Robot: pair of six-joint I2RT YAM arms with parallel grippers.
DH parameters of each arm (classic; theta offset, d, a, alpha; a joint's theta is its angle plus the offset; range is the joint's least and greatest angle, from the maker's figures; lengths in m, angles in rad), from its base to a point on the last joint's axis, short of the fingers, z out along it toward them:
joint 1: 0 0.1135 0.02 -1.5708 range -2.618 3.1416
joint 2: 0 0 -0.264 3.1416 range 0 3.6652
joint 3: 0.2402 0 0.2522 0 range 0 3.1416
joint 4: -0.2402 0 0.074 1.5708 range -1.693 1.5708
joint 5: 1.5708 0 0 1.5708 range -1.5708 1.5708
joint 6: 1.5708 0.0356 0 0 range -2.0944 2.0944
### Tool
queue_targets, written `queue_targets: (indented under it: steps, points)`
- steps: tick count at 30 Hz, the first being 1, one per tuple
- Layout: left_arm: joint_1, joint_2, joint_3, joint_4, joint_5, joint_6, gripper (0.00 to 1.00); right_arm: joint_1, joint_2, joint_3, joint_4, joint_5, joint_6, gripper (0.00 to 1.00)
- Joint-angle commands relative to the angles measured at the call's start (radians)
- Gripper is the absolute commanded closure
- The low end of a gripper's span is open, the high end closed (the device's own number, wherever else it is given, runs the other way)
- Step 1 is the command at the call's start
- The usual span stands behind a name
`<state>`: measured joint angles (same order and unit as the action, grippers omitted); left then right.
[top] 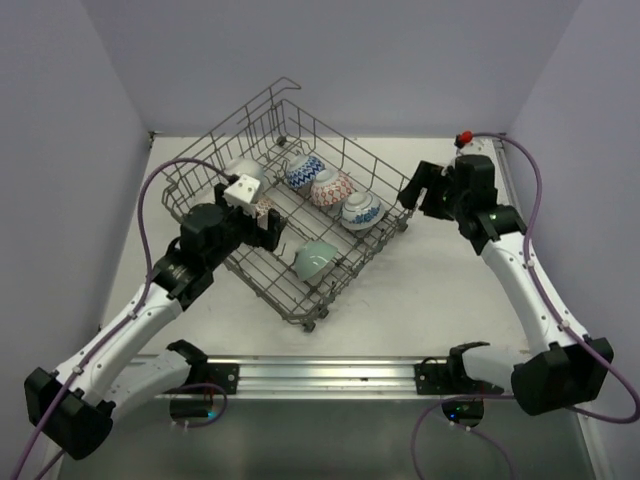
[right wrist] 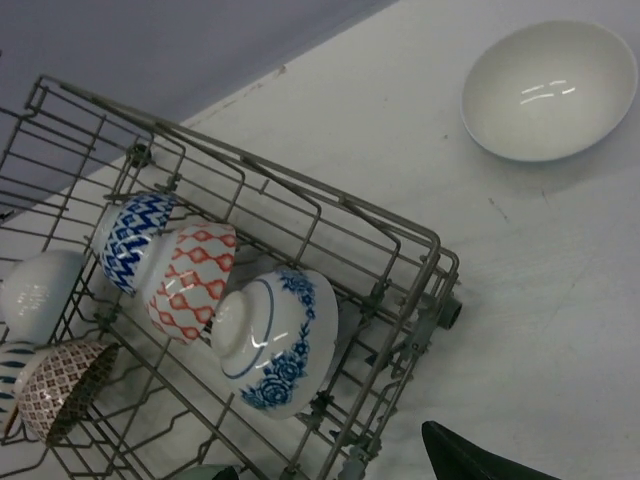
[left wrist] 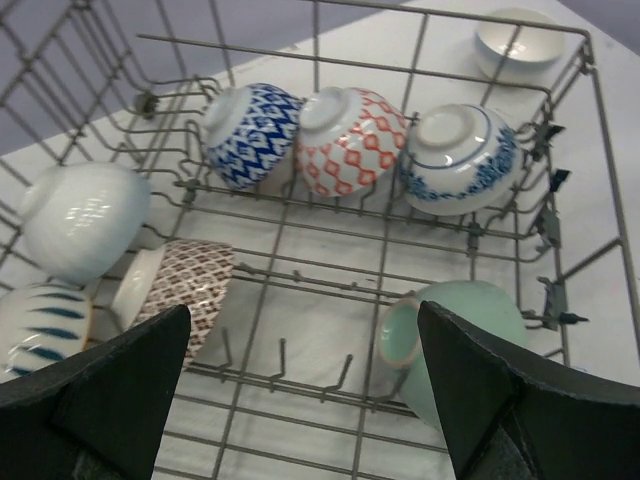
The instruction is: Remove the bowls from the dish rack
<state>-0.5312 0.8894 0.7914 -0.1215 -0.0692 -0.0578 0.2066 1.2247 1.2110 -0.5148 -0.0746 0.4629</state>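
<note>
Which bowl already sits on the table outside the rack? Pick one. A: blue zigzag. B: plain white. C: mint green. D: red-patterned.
B: a plain white bowl rests open side up on the table, apart from the dish rack and beyond its corner.

from above, the right gripper hides the plain white bowl near the far right corner of the worktop, and the left gripper covers most of the bowls at the side of the dish rack toward the left edge. your left wrist view cuts the blue-striped bowl at the frame and tucks half the mint bowl behind a finger. the right wrist view shows you both dark fingertips at its bottom edge.
</note>
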Motion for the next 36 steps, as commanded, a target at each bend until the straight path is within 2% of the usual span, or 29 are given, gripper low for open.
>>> queue_targets:
  steps: [1,7,15,19,25,36]
  points:
    - [-0.013,0.113,0.087,0.011,0.25,0.021,0.0,0.005,-0.099,-0.123,0.078,-0.089,-0.035,0.23]
    - [-0.036,0.299,0.18,-0.053,0.339,0.029,0.0,0.005,-0.201,-0.215,0.039,-0.122,-0.108,0.18]
    - [-0.141,0.402,0.23,-0.161,0.284,0.053,0.0,0.005,-0.243,-0.307,0.067,-0.157,-0.109,0.12]
    - [-0.196,0.436,0.229,-0.159,0.221,0.047,0.0,0.005,-0.254,-0.312,0.061,-0.148,-0.109,0.12]
    - [-0.214,0.49,0.258,-0.199,0.103,0.047,0.0,0.005,-0.304,-0.337,0.067,-0.143,-0.102,0.1]
    - [-0.231,0.522,0.262,-0.19,0.166,-0.002,0.0,0.005,-0.301,-0.353,0.087,-0.156,-0.093,0.09]
